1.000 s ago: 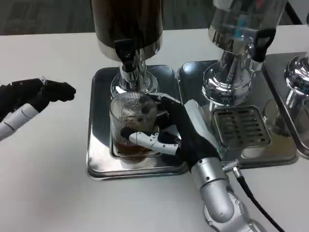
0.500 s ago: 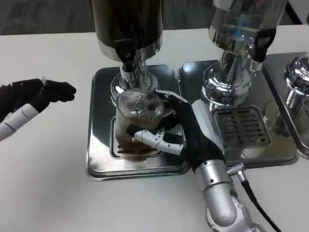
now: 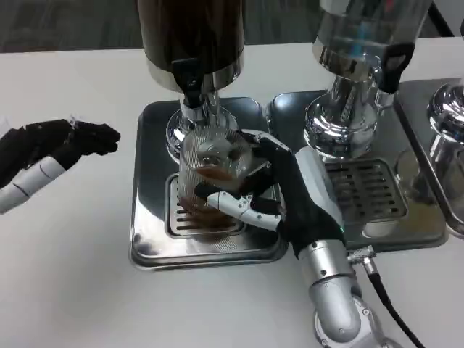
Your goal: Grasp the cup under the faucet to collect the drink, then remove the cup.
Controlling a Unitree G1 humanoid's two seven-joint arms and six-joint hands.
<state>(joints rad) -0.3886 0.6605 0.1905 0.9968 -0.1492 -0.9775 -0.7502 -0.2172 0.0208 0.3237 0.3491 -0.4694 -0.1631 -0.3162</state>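
Head view. The right hand (image 3: 290, 196) grips the cup (image 3: 210, 174), its fingers (image 3: 235, 206) wrapped round the ribbed glass wall from the right side. The cup holds a shallow layer of brown drink and sits tilted, its base above the slotted grate of the drip tray (image 3: 148, 239); whether the base touches the grate cannot be told. It lies just below and in front of the faucet (image 3: 192, 90) of the dark dispenser (image 3: 192, 36).

The left hand (image 3: 69, 141) hangs over the white counter (image 3: 72, 290), well apart from the tray, its dark fingers partly spread and holding nothing.

A 2nd dispenser (image 3: 355, 65) stands on its own tray to the right, untouched.

Progress, as judged: grasping and collecting appear done, since drink is in the cup. What is left is to carry the cup clear of the faucet and tray, keeping it upright.
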